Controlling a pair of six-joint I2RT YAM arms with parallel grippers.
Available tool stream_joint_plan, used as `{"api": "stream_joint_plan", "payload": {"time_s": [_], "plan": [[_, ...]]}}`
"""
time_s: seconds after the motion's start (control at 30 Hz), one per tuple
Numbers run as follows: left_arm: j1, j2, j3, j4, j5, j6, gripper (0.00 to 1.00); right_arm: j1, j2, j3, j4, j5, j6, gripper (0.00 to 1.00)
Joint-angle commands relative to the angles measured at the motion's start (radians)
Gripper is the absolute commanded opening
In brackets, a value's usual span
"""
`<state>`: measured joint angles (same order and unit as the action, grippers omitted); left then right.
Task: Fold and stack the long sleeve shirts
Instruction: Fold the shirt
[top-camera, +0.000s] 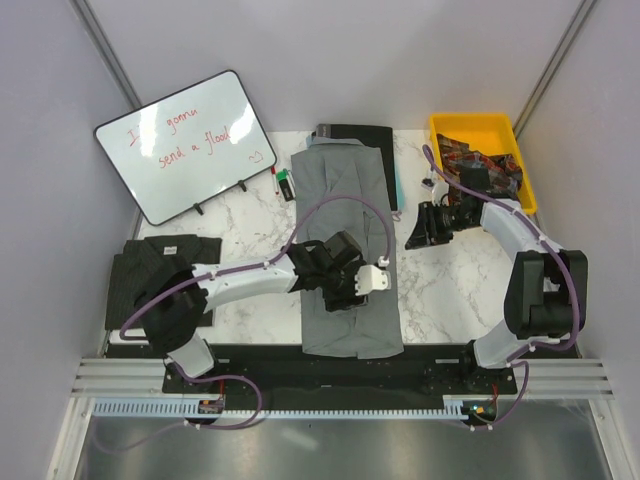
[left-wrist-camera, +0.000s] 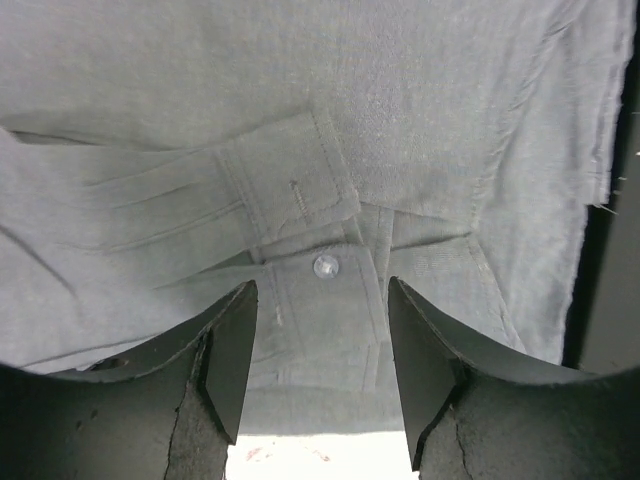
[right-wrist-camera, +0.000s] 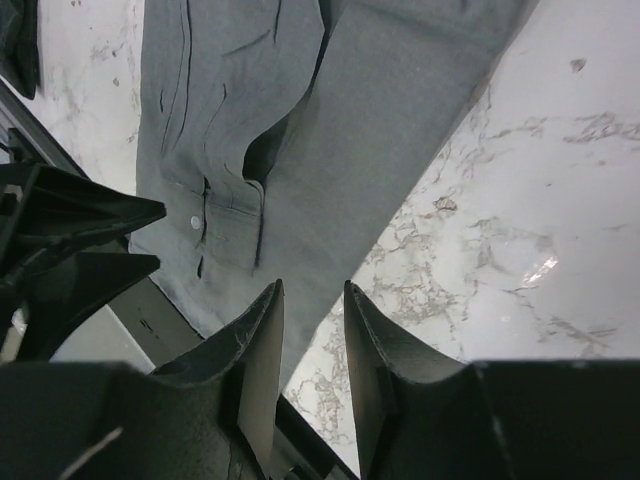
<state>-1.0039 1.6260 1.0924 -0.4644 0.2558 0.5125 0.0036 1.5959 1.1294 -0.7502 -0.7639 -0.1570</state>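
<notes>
A plain mid-grey long sleeve shirt (top-camera: 345, 185) lies lengthwise down the middle of the table, its sleeves folded in. My left gripper (top-camera: 345, 290) hangs over its lower part. In the left wrist view that gripper (left-wrist-camera: 320, 285) is open, its fingers (left-wrist-camera: 232, 365) on either side of a buttoned cuff (left-wrist-camera: 325, 268) lying on the cloth, with nothing pinched. A dark charcoal striped shirt (top-camera: 160, 265) lies folded at the table's left edge. My right gripper (top-camera: 415, 232) hovers over bare marble right of the grey shirt (right-wrist-camera: 300, 130). Its jaws (right-wrist-camera: 313, 288) stand narrowly apart and empty.
A black book with a teal edge (top-camera: 352, 132) lies under the grey shirt's far end. A whiteboard (top-camera: 185, 145) leans at the back left, with markers (top-camera: 285, 185) beside it. A yellow bin (top-camera: 480, 150) of crumpled plaid cloth stands at the back right. A black strip (top-camera: 330, 362) edges the marble table (right-wrist-camera: 520, 200).
</notes>
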Motion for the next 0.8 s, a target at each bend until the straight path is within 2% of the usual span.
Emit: {"api": "stream_joint_plan", "payload": {"time_s": [0.0, 0.2, 0.43, 0.63, 0.77], "plan": [[-0.051, 0.044, -0.012, 0.147, -0.121, -0.020, 0.63, 0.010, -0.047, -0.072, 0.074, -0.058, 0.049, 0.38], [-0.110, 0.097, 0.001, 0.198, -0.136, -0.049, 0.62, 0.053, -0.030, -0.146, 0.135, -0.078, 0.100, 0.36], [-0.121, 0.163, 0.035, 0.208, -0.124, -0.097, 0.60, 0.111, -0.007, -0.178, 0.206, -0.081, 0.146, 0.36], [-0.122, 0.189, 0.031, 0.231, -0.202, -0.098, 0.53, 0.131, 0.028, -0.194, 0.204, -0.063, 0.143, 0.38], [-0.122, 0.166, 0.027, 0.231, -0.199, -0.094, 0.43, 0.133, 0.071, -0.188, 0.178, -0.054, 0.123, 0.38]]}}
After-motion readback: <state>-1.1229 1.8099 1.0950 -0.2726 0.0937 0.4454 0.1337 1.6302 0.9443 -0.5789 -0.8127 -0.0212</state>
